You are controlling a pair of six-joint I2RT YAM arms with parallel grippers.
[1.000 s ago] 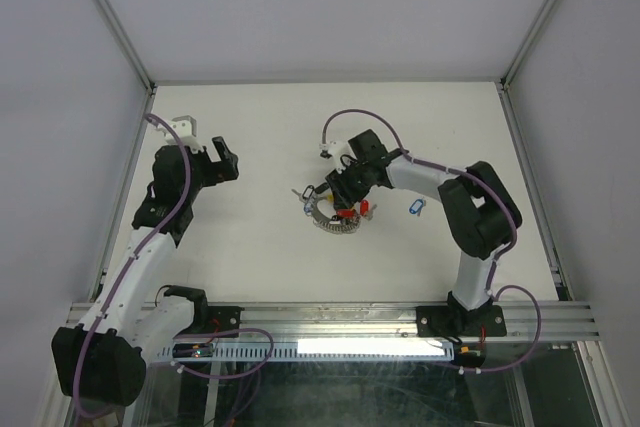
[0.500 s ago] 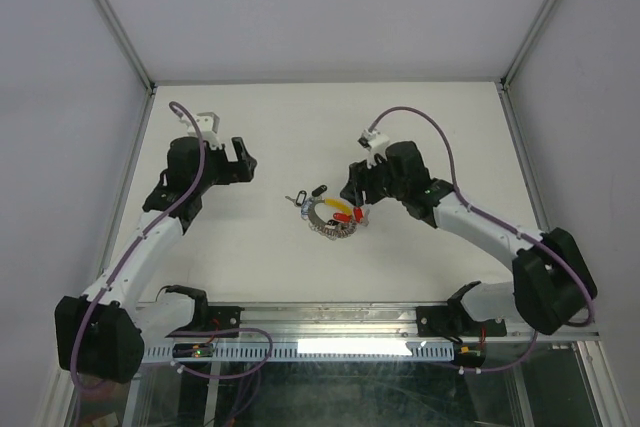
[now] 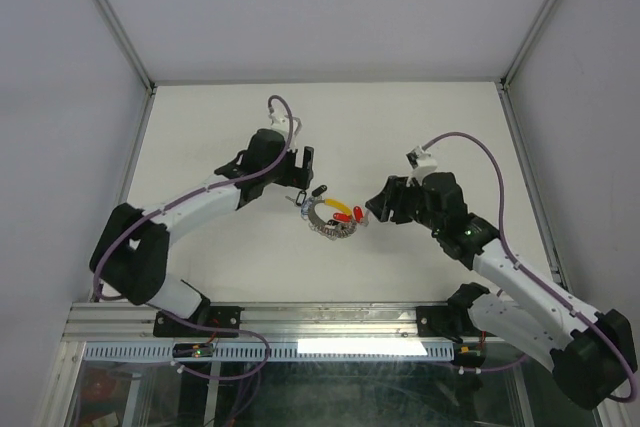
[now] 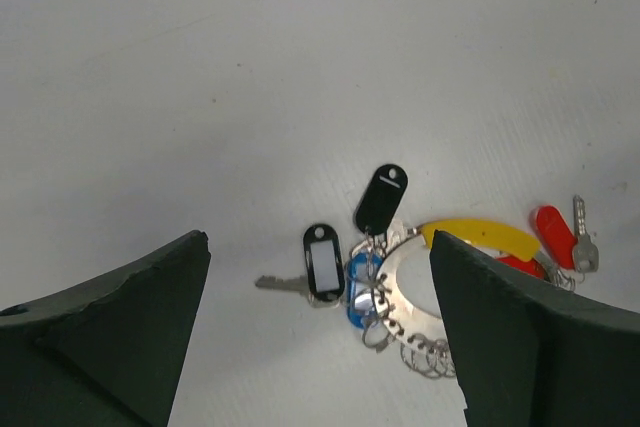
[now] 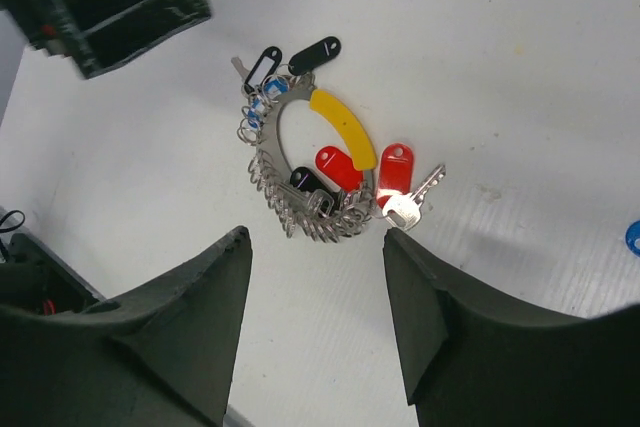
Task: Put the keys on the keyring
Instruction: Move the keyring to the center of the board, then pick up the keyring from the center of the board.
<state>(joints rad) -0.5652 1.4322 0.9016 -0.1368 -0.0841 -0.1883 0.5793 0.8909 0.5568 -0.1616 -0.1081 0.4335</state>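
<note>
The keyring (image 3: 333, 220) is a silvery coiled ring with a yellow segment, lying flat mid-table. It carries red (image 3: 345, 214), black and blue tagged keys. The left wrist view shows the ring (image 4: 405, 292), two black tags (image 4: 381, 197), a blue tag (image 4: 360, 285) and a red tag (image 4: 549, 234). The right wrist view shows the ring (image 5: 277, 179) with red tags (image 5: 396, 169) and a silver key (image 5: 412, 202). My left gripper (image 3: 303, 175) (image 4: 318, 245) is open and empty, just left of the ring. My right gripper (image 3: 376, 207) (image 5: 315, 239) is open and empty, just right of it.
A loose blue tag (image 5: 632, 237) lies at the right edge of the right wrist view, apart from the ring. The white table (image 3: 450, 117) is walled by grey panels with metal posts. The left gripper's fingers (image 5: 100, 2) show at the right wrist view's top left.
My left arm has swung right from the far left side until its gripper is beside the ring. My right gripper has drawn back from over the ring, to the right.
</note>
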